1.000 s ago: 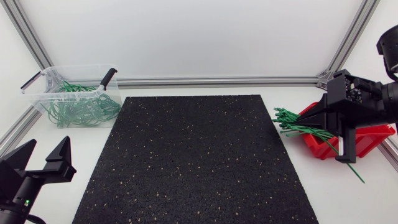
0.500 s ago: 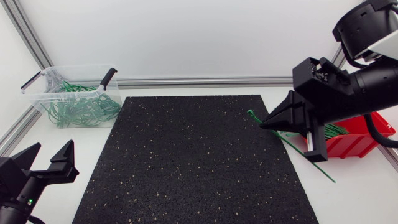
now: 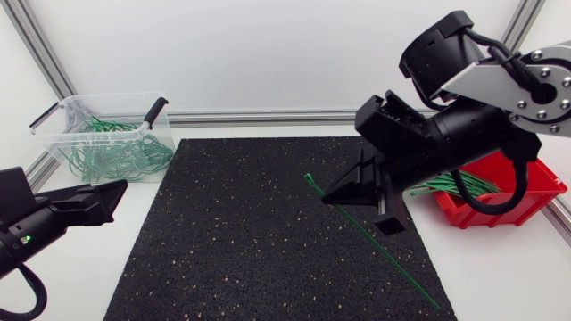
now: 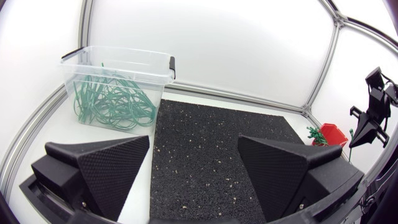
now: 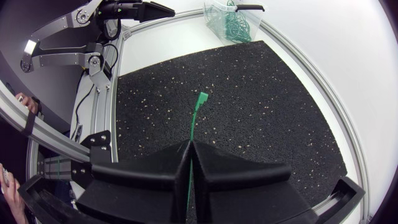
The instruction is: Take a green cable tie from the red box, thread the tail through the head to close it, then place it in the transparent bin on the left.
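Note:
My right gripper (image 3: 328, 198) hangs over the right part of the black mat (image 3: 241, 250), shut on one green cable tie (image 3: 314, 185). The tie's head sticks out ahead of the fingertips and its long tail trails back down towards the mat's front right corner. In the right wrist view the tie (image 5: 197, 115) runs out from between the closed fingers (image 5: 217, 165). The red box (image 3: 528, 193) with more green ties stands behind that arm. My left gripper (image 4: 196, 162) is open and empty at the table's left front. The transparent bin (image 3: 62, 114) with closed ties stands at the back left.
The black mat covers the middle of the table, with white table around it. An aluminium frame rail (image 3: 268, 117) runs along the back edge and down both sides. The bin's black handles (image 3: 157, 110) stick up at its rim.
My right arm has swung left from the red box out over the mat, carrying the tie. My left gripper has turned and shifted towards the mat.

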Controlling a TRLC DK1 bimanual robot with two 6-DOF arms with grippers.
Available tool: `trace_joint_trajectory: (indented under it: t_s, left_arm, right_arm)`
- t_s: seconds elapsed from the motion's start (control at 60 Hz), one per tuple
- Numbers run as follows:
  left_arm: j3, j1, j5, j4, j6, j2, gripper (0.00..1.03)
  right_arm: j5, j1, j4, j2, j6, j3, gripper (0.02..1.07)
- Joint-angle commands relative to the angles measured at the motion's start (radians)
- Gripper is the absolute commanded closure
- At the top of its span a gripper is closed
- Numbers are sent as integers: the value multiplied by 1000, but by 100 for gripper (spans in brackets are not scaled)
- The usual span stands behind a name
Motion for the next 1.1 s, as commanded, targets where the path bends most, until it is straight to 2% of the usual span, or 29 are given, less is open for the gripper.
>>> trace_joint_trajectory:
  t_s: [0.0,0.083,0.2,0.367,0.417,0.45,0.5,0.6,0.7,0.75,0.9,1.017,1.083]
  left_arm:
    - [95,1,39,-35,21,100,4]
    - [175,-12,47,-110,64,191,4]
    - [273,-61,32,-245,238,304,4]
    - [313,-196,42,-237,269,353,6]
    - [325,-235,78,-231,258,366,7]
    - [339,-252,141,-230,255,378,7]
    - [357,-258,277,-220,248,409,4]
    - [403,-275,437,-216,234,501,4]
    - [434,-253,654,-207,245,588,4]
    - [449,-246,685,-207,249,619,4]
    - [480,-252,691,-193,249,642,4]
    - [480,-285,694,-145,225,633,4]
    - [485,-302,716,-116,191,634,4]
  right_arm:
    - [-37,-4,5,41,52,38,101]
    - [-52,-3,30,71,65,45,101]
    - [-86,-4,75,117,111,55,101]
    - [-169,-17,108,170,156,73,101]
    - [-204,-17,121,185,193,73,101]
    - [-234,-23,125,199,213,75,101]
    - [-279,-29,127,229,225,78,101]
    - [-331,-29,186,248,239,53,101]
    - [-351,-17,271,243,289,19,101]
    - [-353,-11,312,239,318,6,101]
    - [-385,-1,417,228,388,-31,101]
    - [-400,9,544,223,481,-65,101]
    - [-412,12,562,222,490,-70,101]
